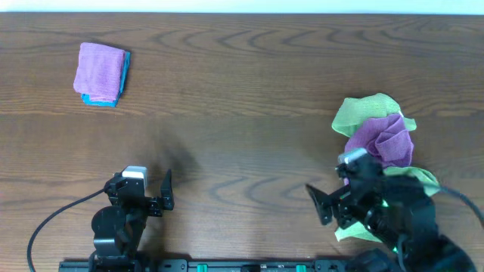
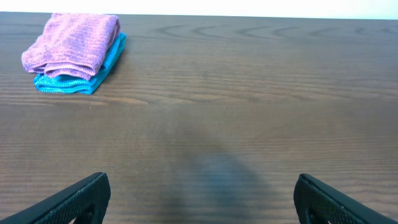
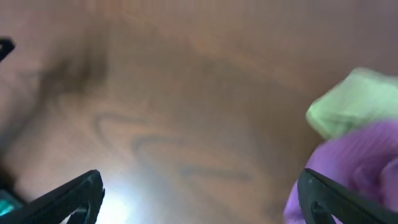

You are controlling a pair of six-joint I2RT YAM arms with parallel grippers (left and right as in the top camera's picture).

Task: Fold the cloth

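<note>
A crumpled pile of cloths lies at the right of the table: a light green cloth [image 1: 364, 110] with a purple cloth [image 1: 387, 138] bunched on top. More green cloth [image 1: 354, 233] shows under my right arm. In the right wrist view the purple cloth [image 3: 364, 158] and green cloth [image 3: 351, 102] are blurred at the right. My right gripper [image 1: 333, 202] [image 3: 199, 199] is open and empty, just left of the pile. My left gripper [image 1: 155, 195] [image 2: 202, 199] is open and empty over bare wood at the front left.
A folded stack, a pink cloth [image 1: 99, 68] on a blue cloth [image 1: 106, 99], sits at the far left; it also shows in the left wrist view [image 2: 71, 43]. The wooden table [image 1: 242, 113] spans the view. Cables run from both arm bases.
</note>
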